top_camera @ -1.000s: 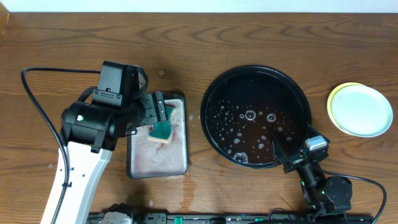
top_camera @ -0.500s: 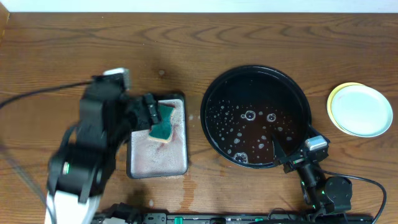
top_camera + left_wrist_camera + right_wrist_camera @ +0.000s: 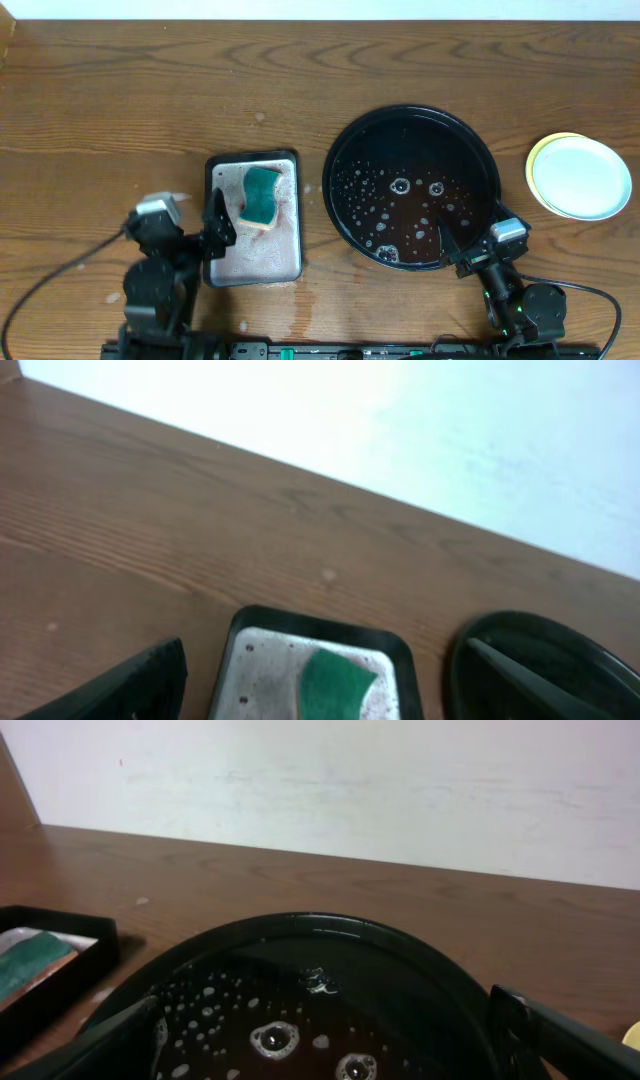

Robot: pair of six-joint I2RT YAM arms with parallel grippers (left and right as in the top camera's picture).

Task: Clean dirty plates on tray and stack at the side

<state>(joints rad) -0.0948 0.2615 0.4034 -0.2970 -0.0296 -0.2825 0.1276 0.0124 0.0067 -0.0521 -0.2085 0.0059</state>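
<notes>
Overhead: mint-blue-on-yellow round plates (image 3: 580, 177) stacked right of the wet glossy black round tray (image 3: 345, 150), job seemingly done; left gripper (image 3: 217, 228) and right gripper (image 3: 458, 250) gape empty.

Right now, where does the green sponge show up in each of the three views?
Overhead: the green sponge lies left of centre, in the small grey tray.
Left wrist: bottom centre, cut by the lower edge.
Right wrist: far left edge, partly seen.
Shared landmark: the black tray, to the sponge's right in every view.
</notes>
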